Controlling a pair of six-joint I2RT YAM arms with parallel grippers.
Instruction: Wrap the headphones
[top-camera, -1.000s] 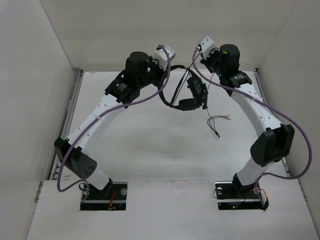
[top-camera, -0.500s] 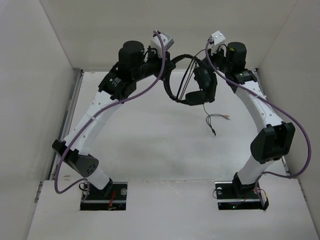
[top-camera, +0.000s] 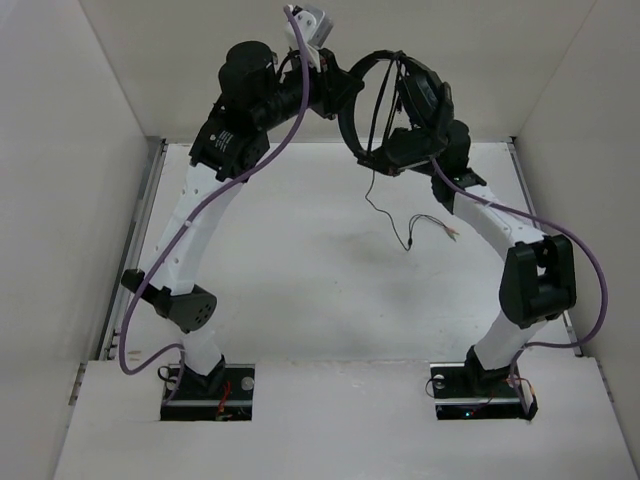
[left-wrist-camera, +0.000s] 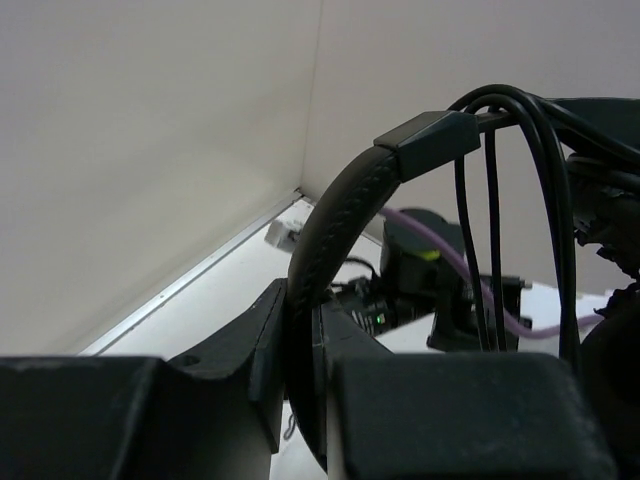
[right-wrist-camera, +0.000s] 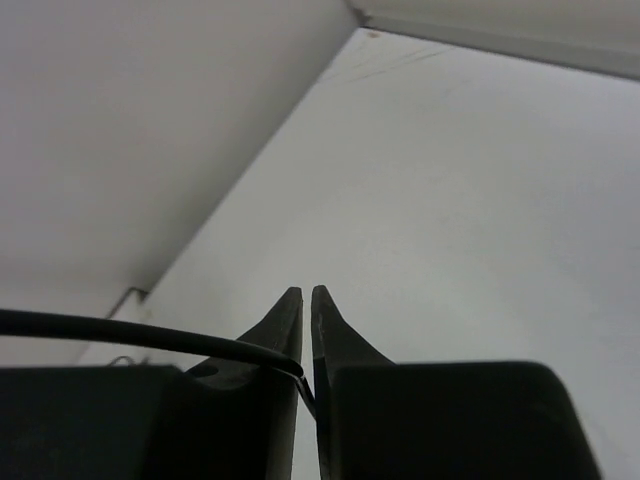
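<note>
Both closed on black headphones (left-wrist-camera: 430, 135): left end effector (left-wrist-camera: 300, 330) grips headband (left-wrist-camera: 335, 215), right end effector (right-wrist-camera: 306, 292) cable (right-wrist-camera: 120, 330).

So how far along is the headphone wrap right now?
Done: the headphones are lifted, left gripper shut on the headband, with several cable strands running over the band. In hand: the right gripper pinches the cable. Left: the cable's loose end with the plugs hangs toward the table, unwound.
</note>
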